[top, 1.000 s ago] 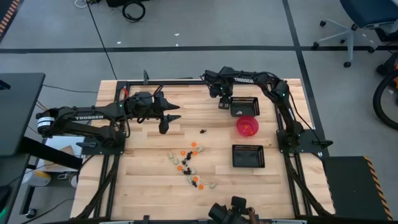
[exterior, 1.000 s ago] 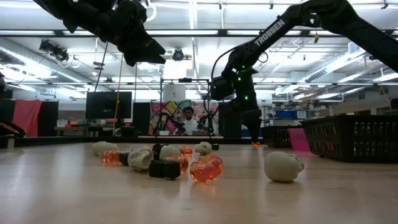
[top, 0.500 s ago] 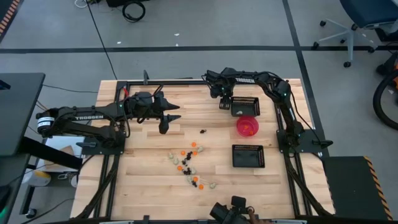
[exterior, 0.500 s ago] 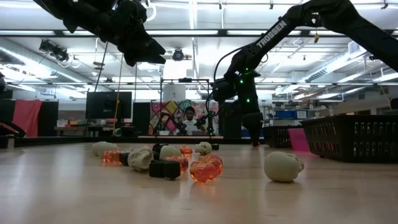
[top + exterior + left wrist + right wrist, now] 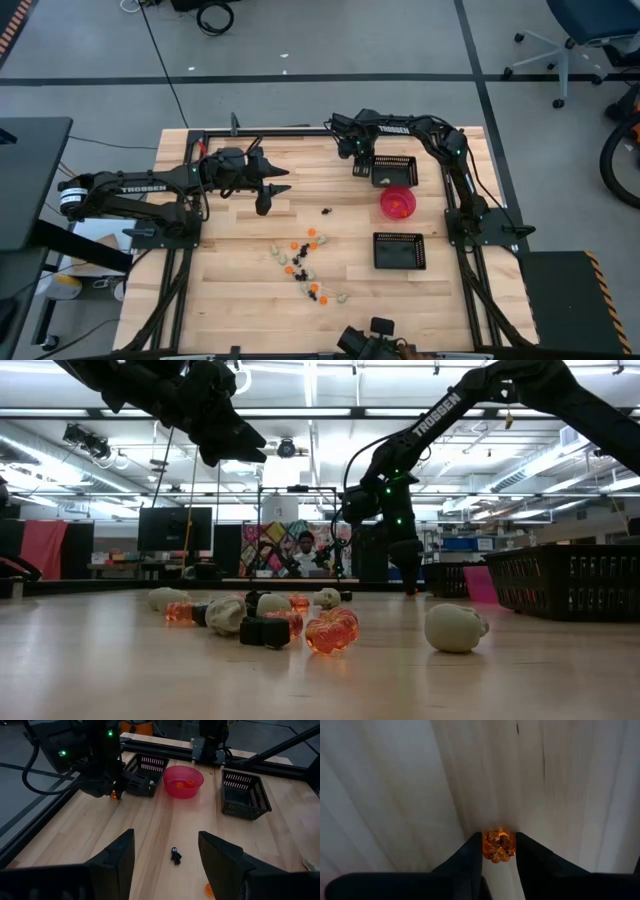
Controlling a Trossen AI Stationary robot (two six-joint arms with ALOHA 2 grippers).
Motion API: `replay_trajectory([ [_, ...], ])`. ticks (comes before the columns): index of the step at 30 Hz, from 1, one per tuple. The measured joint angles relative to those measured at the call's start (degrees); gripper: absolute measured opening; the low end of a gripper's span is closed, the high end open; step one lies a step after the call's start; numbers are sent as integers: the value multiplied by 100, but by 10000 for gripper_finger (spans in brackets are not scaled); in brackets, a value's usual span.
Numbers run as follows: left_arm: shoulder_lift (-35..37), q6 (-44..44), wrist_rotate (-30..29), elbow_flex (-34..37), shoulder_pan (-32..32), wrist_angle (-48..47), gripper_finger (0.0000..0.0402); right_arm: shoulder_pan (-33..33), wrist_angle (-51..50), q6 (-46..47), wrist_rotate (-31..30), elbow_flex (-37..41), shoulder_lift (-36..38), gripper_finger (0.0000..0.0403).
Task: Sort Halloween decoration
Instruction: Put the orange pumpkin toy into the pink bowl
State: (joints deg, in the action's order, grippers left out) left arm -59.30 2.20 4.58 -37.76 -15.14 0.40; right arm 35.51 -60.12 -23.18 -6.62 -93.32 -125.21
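The right gripper point(image 5: 498, 851) has its jaws closed on one orange trinket point(image 5: 498, 845), just above the bare wood near the far edge of the desk point(image 5: 240, 300), beside the far mesh tray point(image 5: 393, 171). This looks like the grasp step of sorting. The pink-red bowl point(image 5: 398, 203) already contains orange pieces, so the next move probably calls for bringing this piece over its rim and releasing it there. The other trinkets point(image 5: 305, 265) lie scattered near the desk's near edge. The left gripper point(image 5: 165, 855) waits above the desk's left half, jaws partly open and empty.
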Motion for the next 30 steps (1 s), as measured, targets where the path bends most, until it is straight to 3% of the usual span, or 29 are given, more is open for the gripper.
replay_trajectory([
  [7, 0, 0, 0, 0, 0, 0, 192, -162, -4, 3, 103, 25, 86, 104],
  [14, 1, 0, 0, 0, 0, -2, 192, -495, -100, 125, 696, 27, 278, 105],
  [22, -1, 0, 0, 0, -2, -105, 192, -1131, -879, 490, 1177, 24, 303, 105],
  [30, -1, 1, 0, 0, 0, -109, 192, -1918, -1731, 1019, 1125, 15, 613, 105],
])
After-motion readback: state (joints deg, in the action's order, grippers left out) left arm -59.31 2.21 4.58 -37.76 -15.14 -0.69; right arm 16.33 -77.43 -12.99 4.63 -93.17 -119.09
